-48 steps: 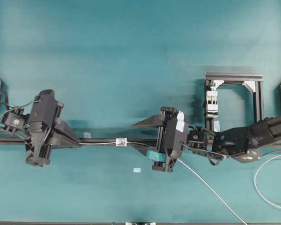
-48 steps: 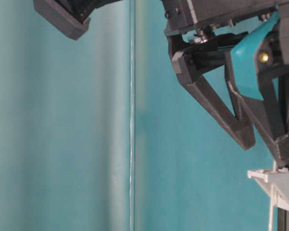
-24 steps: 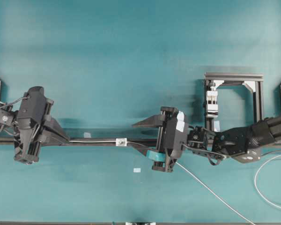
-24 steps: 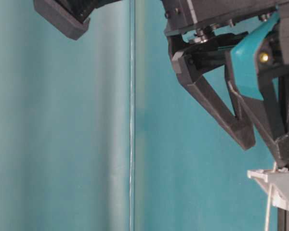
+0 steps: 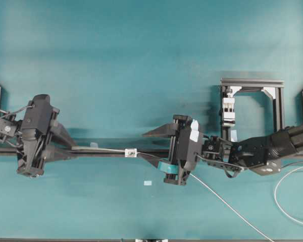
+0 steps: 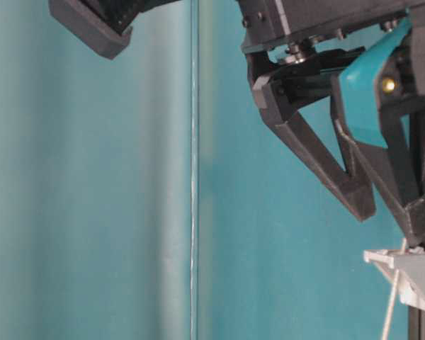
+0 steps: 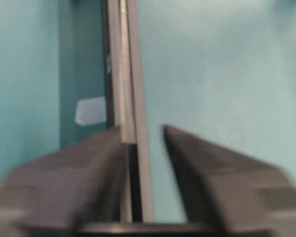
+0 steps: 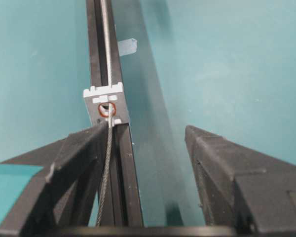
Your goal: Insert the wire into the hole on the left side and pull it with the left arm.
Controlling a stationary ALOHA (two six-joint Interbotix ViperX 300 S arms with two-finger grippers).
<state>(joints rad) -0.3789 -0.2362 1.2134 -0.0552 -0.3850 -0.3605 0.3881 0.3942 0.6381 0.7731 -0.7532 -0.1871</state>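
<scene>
The thin pale wire [image 5: 98,149] lies along the black rail and passes through the hole, a tiny white block [image 5: 131,152]. From there it runs under my right gripper and slants off to the lower right. My left gripper [image 5: 68,148] is at the wire's left end. In the left wrist view its jaws [image 7: 142,129] stand apart, with the blurred wire [image 7: 128,98] lying free between them. My right gripper [image 5: 144,148] is open wide just right of the block [image 8: 106,104], and the wire [image 8: 107,148] passes along its left finger. The block [image 6: 404,273] also shows at table level.
The black rail [image 5: 103,153] crosses the teal table from left to right. A black frame [image 5: 252,83] with a tall white clamp [image 5: 228,112] stands at the right. A pale tape patch [image 5: 147,183] lies below the rail. Looping wire slack [image 5: 280,201] curves at the far right.
My left gripper slid left along the rail, drawing wire through the block, then its jaws parted. The right arm has not moved.
</scene>
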